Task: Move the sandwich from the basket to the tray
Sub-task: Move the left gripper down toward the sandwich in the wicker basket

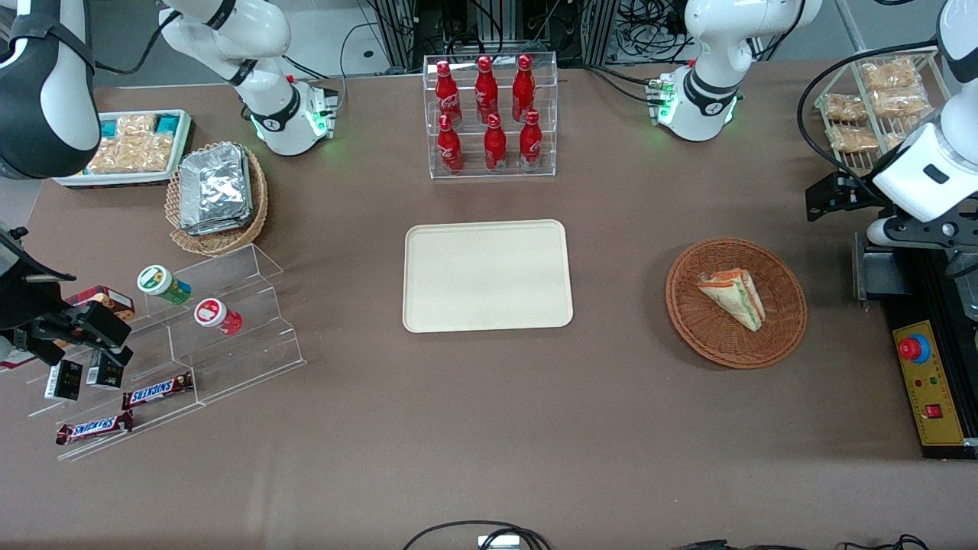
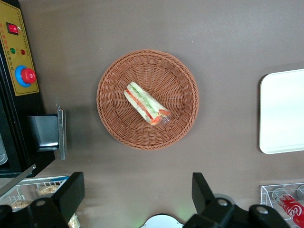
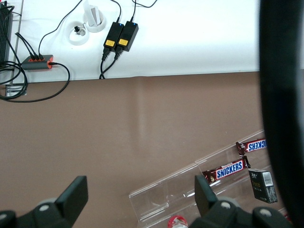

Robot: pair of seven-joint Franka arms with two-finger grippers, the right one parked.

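The sandwich (image 1: pixel 733 298) is a wrapped triangular wedge lying in the round reddish-brown basket (image 1: pixel 791 321) toward the working arm's end of the table. The left wrist view looks straight down on the sandwich (image 2: pixel 145 103), showing its red and green filling, and on the basket (image 2: pixel 183 90). The cream tray (image 1: pixel 489 275) lies bare at the table's middle, and its edge shows in the left wrist view (image 2: pixel 282 111). My left gripper (image 2: pixel 137 194) is open and empty, high above the table, a little farther from the front camera than the basket. Its wrist (image 1: pixel 921 176) hangs above the table's end.
A clear rack of red bottles (image 1: pixel 490 114) stands farther back than the tray. A black control box with a red button (image 1: pixel 928 382) and a wire rack of snack packs (image 1: pixel 871 99) sit near the basket. A tan basket of foil packs (image 1: pixel 218 195) and acrylic steps (image 1: pixel 191 336) lie toward the parked arm's end.
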